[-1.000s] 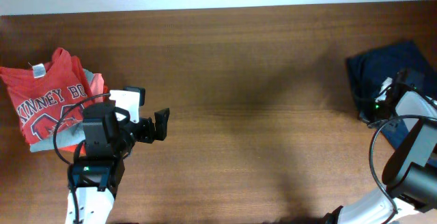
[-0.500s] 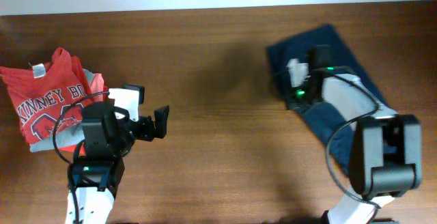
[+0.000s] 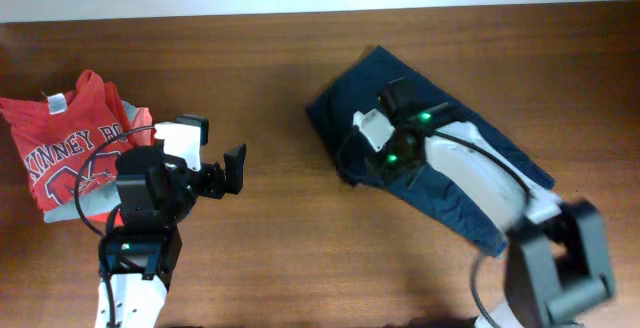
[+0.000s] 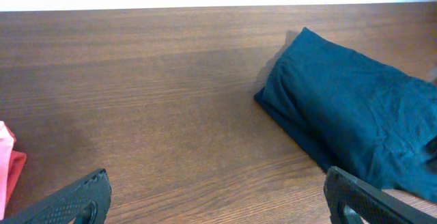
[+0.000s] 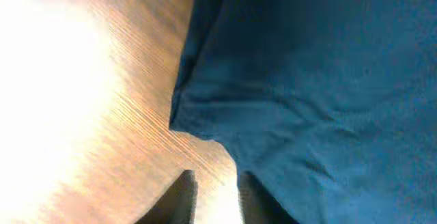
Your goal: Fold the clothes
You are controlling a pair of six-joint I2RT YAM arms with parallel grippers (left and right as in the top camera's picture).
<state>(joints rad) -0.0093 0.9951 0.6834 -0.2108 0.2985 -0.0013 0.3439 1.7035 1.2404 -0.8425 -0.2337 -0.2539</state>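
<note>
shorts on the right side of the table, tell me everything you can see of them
The shorts are dark navy, plain soft fabric, lightly wrinkled, with a seamed edge. They lie flat but rumpled on the table, right of centre, slanting from the upper middle toward the lower right. The right arm reaches over them. The right gripper sits at their lower left edge, jaws slightly apart with bare wood between.

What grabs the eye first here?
The navy shorts lie crumpled and diagonal, right of centre on the wooden table, with the right hand low at their edge. Next comes the red t-shirt with white lettering at the far left, with the wide-open left hand just to its right.
</note>
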